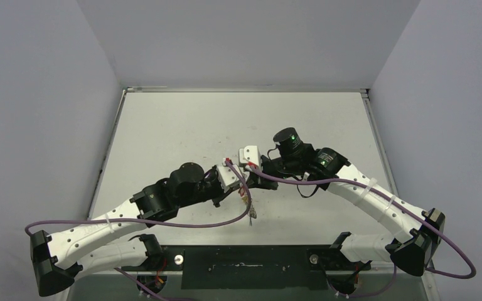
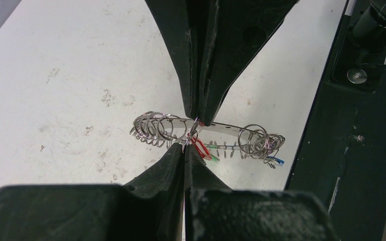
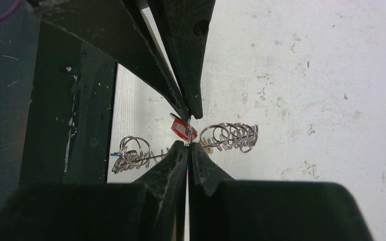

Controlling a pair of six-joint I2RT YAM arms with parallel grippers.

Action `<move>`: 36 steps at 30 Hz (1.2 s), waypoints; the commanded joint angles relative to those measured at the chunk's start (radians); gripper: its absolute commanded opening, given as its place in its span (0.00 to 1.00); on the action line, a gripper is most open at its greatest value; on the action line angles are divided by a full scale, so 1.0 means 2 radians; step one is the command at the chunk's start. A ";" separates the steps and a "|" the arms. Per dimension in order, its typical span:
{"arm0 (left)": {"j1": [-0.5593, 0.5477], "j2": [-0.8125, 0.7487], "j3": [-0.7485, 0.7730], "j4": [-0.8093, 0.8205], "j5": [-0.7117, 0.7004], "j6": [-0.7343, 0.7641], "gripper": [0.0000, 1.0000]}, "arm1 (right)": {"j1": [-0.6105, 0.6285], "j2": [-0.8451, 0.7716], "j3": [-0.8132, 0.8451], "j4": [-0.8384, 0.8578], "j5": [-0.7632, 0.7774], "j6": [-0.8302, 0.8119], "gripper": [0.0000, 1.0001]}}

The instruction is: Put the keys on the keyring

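Note:
The keyring hangs edge-on above the table between both grippers, its wire loops bunched at each end. My left gripper is shut on a thin wire ring beside the red tag of one key. My right gripper is shut at the keyring's rim, tip to tip with the left gripper, with the red tag just beyond. The blue tag of the other key dangles at the keyring's far end. From above, the grippers meet mid-table with small metal parts hanging below. The key blades themselves are too small to make out.
Green and yellow tags also hang from the keyring. The white table is scuffed. A black mounting plate runs along the near edge. Purple cables trail off both arms.

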 commanded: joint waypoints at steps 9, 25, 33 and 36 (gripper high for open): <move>0.001 -0.009 -0.012 -0.011 -0.058 -0.041 0.00 | 0.004 -0.021 -0.003 0.063 -0.028 0.032 0.00; 0.000 -0.057 -0.059 0.027 -0.089 -0.100 0.01 | -0.006 -0.041 -0.027 0.087 0.010 0.079 0.00; 0.003 -0.071 -0.095 0.008 -0.144 -0.227 0.39 | -0.060 -0.093 -0.087 0.132 0.024 0.139 0.00; 0.005 -0.062 -0.114 0.007 -0.138 -0.292 0.48 | -0.085 -0.107 -0.101 0.138 0.012 0.149 0.00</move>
